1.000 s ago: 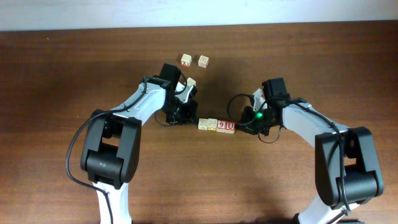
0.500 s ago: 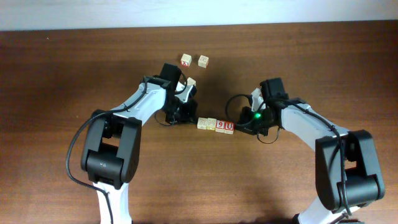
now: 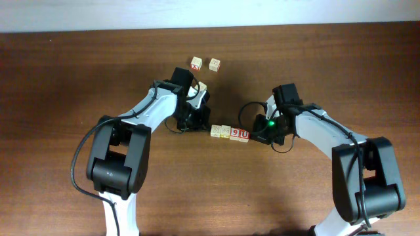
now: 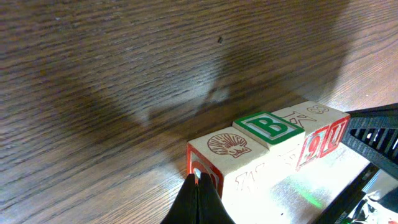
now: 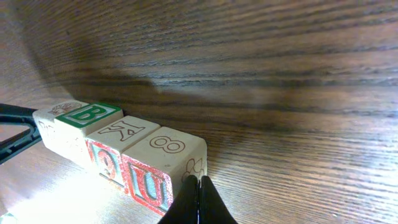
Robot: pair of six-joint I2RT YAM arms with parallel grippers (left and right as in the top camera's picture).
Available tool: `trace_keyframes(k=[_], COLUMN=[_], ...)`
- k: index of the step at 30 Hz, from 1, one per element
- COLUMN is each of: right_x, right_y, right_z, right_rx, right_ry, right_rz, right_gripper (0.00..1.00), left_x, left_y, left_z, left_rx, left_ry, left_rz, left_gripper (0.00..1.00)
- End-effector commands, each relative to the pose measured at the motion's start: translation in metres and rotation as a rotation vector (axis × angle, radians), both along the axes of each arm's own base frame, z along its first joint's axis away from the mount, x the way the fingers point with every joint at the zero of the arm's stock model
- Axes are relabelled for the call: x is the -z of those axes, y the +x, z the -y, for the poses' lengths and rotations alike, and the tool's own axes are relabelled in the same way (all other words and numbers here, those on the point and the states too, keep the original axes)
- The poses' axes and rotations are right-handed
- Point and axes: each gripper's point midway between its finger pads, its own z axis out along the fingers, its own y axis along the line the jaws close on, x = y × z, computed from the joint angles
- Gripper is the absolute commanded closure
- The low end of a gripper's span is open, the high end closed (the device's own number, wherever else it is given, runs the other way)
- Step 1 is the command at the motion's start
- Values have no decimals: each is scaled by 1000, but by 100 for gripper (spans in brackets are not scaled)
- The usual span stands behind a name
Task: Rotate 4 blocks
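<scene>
The row of four blocks (image 3: 230, 133) lies in the middle of the counter (image 3: 65, 98), with the blocks side by side and touching. The left claw (image 4: 199, 191) is completely closed and holds nothing. Its tip presses on the outer end of the shell block (image 4: 227, 152), which is the first block of the row. The right claw (image 5: 199, 198) is also completely closed and empty, and its tip is at the far corner of the U block (image 5: 163, 163) at the other end. Between these two blocks stand the green B block (image 5: 90, 115) and the K block (image 5: 118, 140).

Compared with a second ago, the row has moved only a little, toward the right arm's side and slightly nearer to the robot, and both claws have followed it. From above the change is so small that I cannot say surely if it is a turn or only a slide. I think the rotation is at its beginning, because the row points almost in the same direction. Three spare cubes (image 3: 205, 63) stay well apart, behind the row.
</scene>
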Motion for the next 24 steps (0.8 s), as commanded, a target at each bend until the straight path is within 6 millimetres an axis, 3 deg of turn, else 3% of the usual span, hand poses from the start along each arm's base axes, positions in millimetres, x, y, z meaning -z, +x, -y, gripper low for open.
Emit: trace_keyframes(k=[1,5,14,20,22,24], right_x=[-15,-28,-52,-66,-62,-43], right_y=[-1,3,5,2,3,0], right_z=[-23,-35,-43,-73,-69,-51], right_rx=[-96,-136,-163,-227,-200,-123], right_ry=[120,202,213,157,116,7], right_rz=[63,107,178,219,202,132], right_gripper=[96,96,96,96,96,96], left_x=[5,5,5,5,5,5], left_y=[-7,-8,-7,-8,-8,-8], left_z=[5,5,5,4,4,4], left_rx=[5,5,5,5,5,5], left_ry=[-19,-18,-19,-18,-18,-17], left_rz=[-33,-37,-34,-37,-37,-40], left_gripper=[100,100,100,100,100,100])
